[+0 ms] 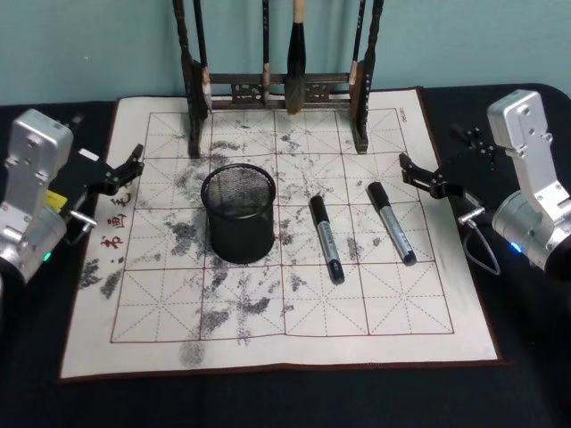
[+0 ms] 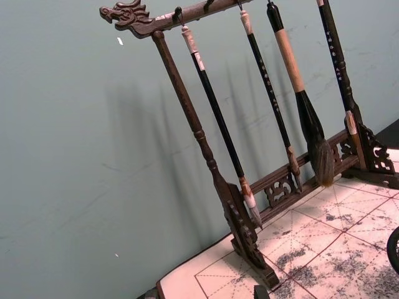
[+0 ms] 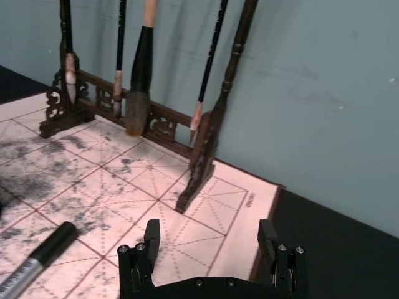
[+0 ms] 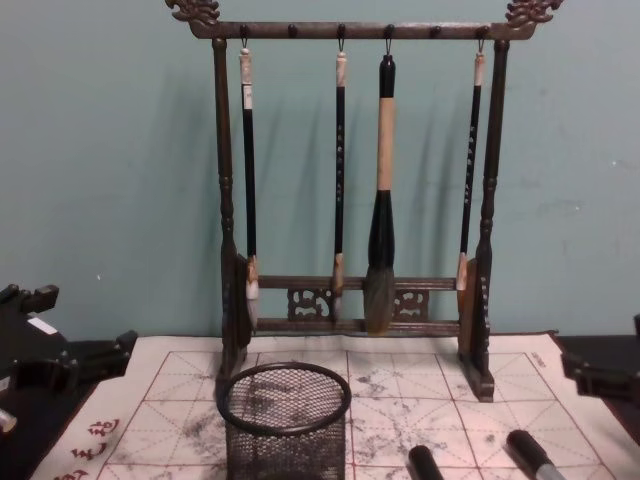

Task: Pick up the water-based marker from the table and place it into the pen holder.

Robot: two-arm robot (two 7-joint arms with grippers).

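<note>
Two black-and-grey water-based markers lie on the ink-stained practice mat [image 1: 161,348]: one [image 1: 326,238] just right of the pen holder, the other [image 1: 392,223] [image 3: 36,261] farther right. The pen holder [image 1: 237,214] [image 4: 285,420] is a black wire-mesh cup standing upright left of the mat's centre. My left gripper [image 1: 132,165] [image 4: 85,335] hovers open at the mat's left edge, holding nothing. At the mat's right edge my right gripper [image 1: 419,175] [image 3: 210,240] stands open and empty, its fingers [image 3: 153,235] spread wide, a short way from the right marker's cap.
A tall dark wooden rack [image 1: 277,89] [image 4: 350,180] [image 2: 206,162] with several hanging calligraphy brushes stands at the mat's far edge against the teal wall. Black tablecloth [image 1: 268,401] surrounds the mat. One black finger of my right gripper shows at the far right.
</note>
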